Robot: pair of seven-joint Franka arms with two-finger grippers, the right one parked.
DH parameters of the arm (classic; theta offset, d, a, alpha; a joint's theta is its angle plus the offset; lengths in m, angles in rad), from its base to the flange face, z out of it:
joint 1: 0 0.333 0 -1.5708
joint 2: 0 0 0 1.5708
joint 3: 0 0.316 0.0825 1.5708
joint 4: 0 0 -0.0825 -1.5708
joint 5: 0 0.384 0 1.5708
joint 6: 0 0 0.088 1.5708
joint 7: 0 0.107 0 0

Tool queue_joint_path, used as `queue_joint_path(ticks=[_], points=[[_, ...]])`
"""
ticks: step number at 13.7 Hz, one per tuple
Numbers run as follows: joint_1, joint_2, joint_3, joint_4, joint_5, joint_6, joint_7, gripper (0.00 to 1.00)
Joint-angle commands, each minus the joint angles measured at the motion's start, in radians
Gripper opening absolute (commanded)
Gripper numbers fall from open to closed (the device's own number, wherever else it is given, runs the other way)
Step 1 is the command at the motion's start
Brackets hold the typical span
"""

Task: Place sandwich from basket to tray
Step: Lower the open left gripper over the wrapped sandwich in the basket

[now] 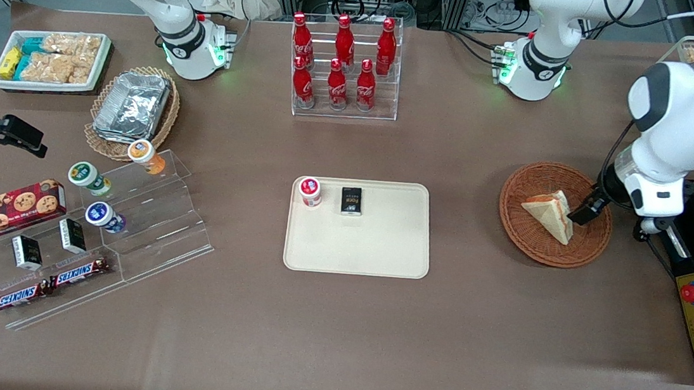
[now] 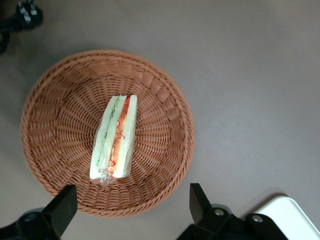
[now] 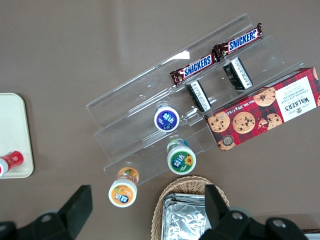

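Above the basket (image 2: pixel 107 132), the gripper (image 2: pixel 132 207) hovered with its fingers (image 2: pixel 64 205) spread wide and holding nothing. Below them the sandwich (image 2: pixel 114 137) lay in the basket on its side, cut edge facing up toward the wrist. Toward the parked arm's end, well apart, sat the tray (image 1: pixel 358 240), bearing a small cup (image 1: pixel 310 191) and a dark packet (image 1: pixel 351 200).
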Motion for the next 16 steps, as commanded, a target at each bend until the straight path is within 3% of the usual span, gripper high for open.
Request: queue_joint_path(ticks=[1,14,15,16], points=[[-0.007,-0.006,0.002,-0.145,0.014,0.171,-0.070,1.00],[-0.007,0.182,0.004,-0.214,0.016,0.383,-0.095,0.98],[-0.007,0.183,0.002,-0.213,0.016,0.383,-0.095,0.85],[-0.007,0.188,0.002,-0.210,0.016,0.383,-0.095,0.60]])
